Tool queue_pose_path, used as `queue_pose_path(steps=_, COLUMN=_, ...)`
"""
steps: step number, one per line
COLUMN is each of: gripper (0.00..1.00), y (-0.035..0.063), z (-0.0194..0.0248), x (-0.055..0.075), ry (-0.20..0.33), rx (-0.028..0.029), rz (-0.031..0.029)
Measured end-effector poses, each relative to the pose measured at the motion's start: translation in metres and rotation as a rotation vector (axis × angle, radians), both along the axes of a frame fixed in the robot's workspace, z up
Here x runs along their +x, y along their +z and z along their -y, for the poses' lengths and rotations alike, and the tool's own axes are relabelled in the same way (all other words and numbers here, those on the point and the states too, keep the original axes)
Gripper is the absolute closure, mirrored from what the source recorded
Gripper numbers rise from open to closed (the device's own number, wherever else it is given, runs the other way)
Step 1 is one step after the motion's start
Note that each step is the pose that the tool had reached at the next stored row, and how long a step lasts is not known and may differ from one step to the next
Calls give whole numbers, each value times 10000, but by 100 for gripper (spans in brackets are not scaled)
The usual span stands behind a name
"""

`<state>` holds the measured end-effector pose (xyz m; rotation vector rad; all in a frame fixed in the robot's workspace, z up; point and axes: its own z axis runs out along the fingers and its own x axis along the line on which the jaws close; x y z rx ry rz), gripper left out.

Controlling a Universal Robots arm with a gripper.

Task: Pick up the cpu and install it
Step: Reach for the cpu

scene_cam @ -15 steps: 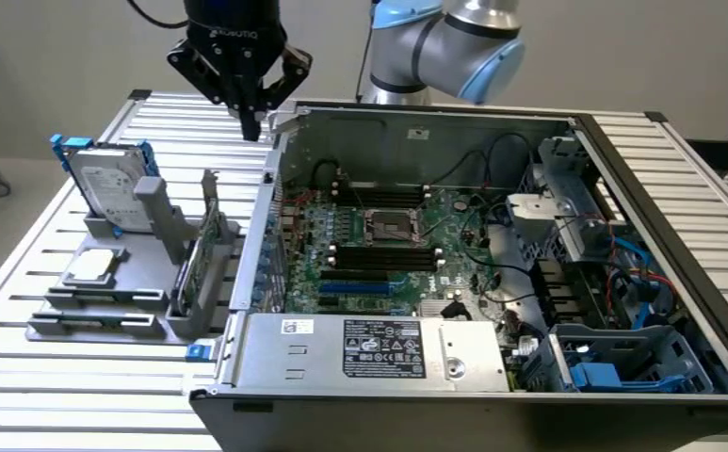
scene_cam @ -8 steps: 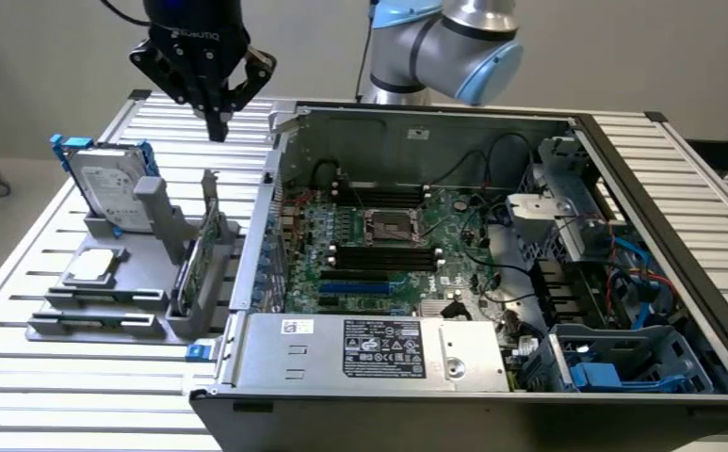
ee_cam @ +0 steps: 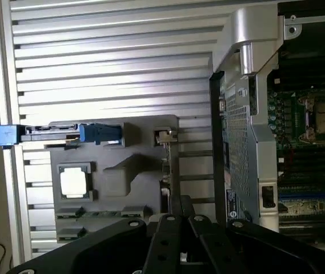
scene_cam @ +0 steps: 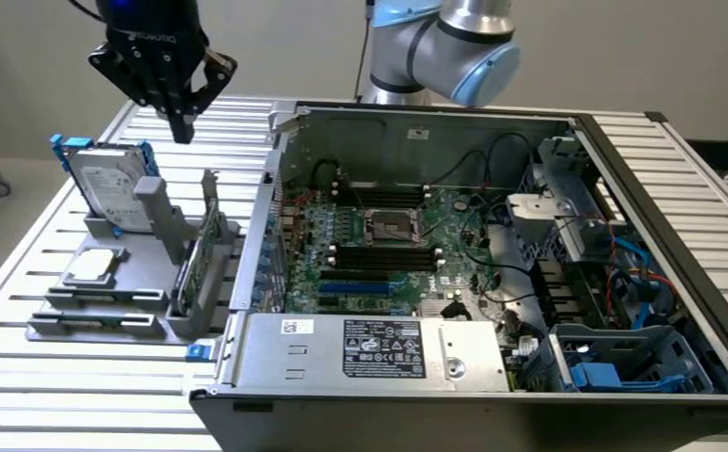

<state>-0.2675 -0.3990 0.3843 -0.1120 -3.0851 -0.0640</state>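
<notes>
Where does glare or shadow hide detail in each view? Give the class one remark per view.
Wrist view: glare bleaches the cpu white and the slatted table shines, while the motherboard sits dim. Exterior view: glare whitens the slats at the left, the cpu reads pale white, with shade inside the computer case.

Support: metal table (scene_cam: pixel 665 188), light grey, its top built of long parallel ribbed slats.

Two items rest directly on the slats.

1. Computer case (scene_cam: pixel 338 350): dark, lying on its side with the open side up. It covers the middle of the table and most of the exterior view's right.
2. Holder (scene_cam: pixel 88 325): grey plastic, its flat base on the slats. It sits just beside the case on the exterior view's left, not touching it. The wrist view shows a narrow strip of slats between them.

Bare slats show behind the case and on the side of the holder away from the case.
</notes>
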Motion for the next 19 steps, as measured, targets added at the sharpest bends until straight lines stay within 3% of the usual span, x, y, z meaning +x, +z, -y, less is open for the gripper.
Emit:
queue_pose_path(steps=6, gripper=89, y=-37, z=0, x=-273, ry=-1, rx=-78, rz=1)
queue_pose_path(steps=14, gripper=89, y=-84, z=0, x=-638, ry=0, rx=-229, rz=-1)
queue_pose_path(steps=19, gripper=89, y=-119, z=-2, x=-863, ry=0, rx=-280, rz=-6)
